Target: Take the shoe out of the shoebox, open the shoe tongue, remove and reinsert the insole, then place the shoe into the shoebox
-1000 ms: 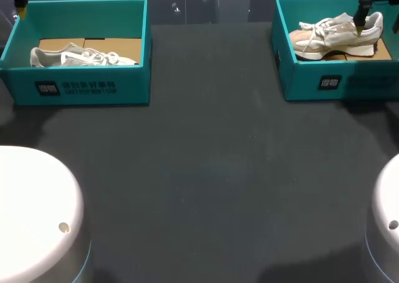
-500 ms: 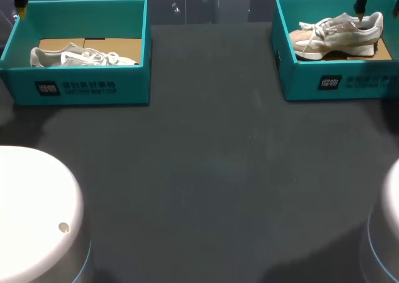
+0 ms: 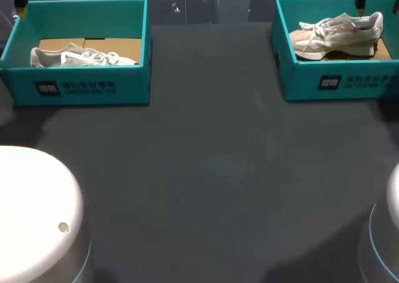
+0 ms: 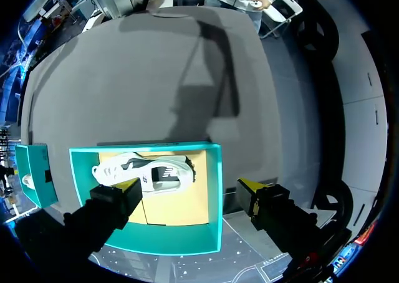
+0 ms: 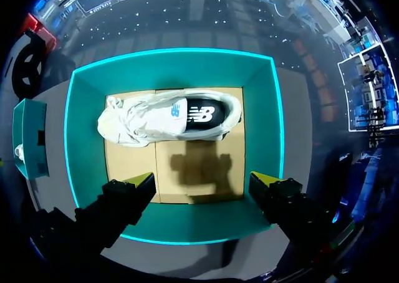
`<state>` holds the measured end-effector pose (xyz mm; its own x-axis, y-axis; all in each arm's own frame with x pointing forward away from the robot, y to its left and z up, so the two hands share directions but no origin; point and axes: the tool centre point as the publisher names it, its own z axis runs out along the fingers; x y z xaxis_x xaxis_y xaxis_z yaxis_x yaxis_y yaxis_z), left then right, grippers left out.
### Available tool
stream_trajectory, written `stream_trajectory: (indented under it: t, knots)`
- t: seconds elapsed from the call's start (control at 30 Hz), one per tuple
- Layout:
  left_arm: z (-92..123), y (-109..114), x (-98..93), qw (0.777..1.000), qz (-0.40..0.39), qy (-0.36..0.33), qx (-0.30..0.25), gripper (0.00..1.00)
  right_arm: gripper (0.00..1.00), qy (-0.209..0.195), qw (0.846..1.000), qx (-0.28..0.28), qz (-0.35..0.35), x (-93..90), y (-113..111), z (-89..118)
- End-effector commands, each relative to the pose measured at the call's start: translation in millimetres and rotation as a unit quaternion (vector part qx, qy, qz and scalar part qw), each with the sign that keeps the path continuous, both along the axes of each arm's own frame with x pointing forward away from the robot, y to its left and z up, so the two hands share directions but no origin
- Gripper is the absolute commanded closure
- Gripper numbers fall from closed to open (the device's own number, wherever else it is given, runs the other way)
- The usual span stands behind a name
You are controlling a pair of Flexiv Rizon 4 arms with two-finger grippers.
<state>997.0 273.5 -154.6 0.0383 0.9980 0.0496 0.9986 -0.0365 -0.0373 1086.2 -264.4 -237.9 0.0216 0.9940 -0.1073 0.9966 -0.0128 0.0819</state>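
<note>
2 open teal boxes sit on the dark table point(image 3: 206, 171). The landmark is the right shoebox point(image 3: 336, 83), at the far right of the table.

- The beige shoe point(image 3: 340, 33) is inside the right shoebox. It stands on its sole on the cardboard floor point(image 5: 187, 177), with its toe toward the wall that faces the table's middle and its heel toward the outer wall.
- The right gripper point(image 5: 202, 180) hangs above the right shoebox. Its 2 fingers are apart with nothing between them, and it is not touching the beige shoe. From the wrist, the shoe lies ahead of the yellow tips. The gripper's shadow falls on the cardboard floor just beside the shoe. From the head camera only 1 yellow tip shows, over the box's far wall.
- The left shoebox point(image 3: 75, 86) is well apart from the right shoebox, at the far left of the table. The white shoe point(image 3: 81, 57) is inside it, also on cardboard.
- The left gripper point(image 4: 190, 186) is well apart from the right shoebox, up over 1 wall of the left shoebox. 1 finger is above the box's inside and the other is outside that wall. Its fingers are spread and grip nothing.
</note>
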Motion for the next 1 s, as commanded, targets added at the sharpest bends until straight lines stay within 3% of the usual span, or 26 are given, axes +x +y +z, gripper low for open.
stream_trajectory:
  t: [0.03, 0.37, 1.0]
  knots:
    - [0, 0, -0.8, 1.0, -0.001, -0.001, 0.001, 0.0, 0.0, -0.012, 1.0, -0.003, -0.003, 13.9, -4, -10]
    - [0, 0, -0.8, 1.0, -0.001, -0.001, 0.001, 0.0, 0.0, -0.024, 1.0, -0.013, -0.007, 42.0, -20, -27]
    - [0, 0, -0.8, 1.0, -0.001, -0.001, 0.001, 0.0, 0.0, -0.035, 0.999, -0.027, -0.015, 58.4, -42, -54]
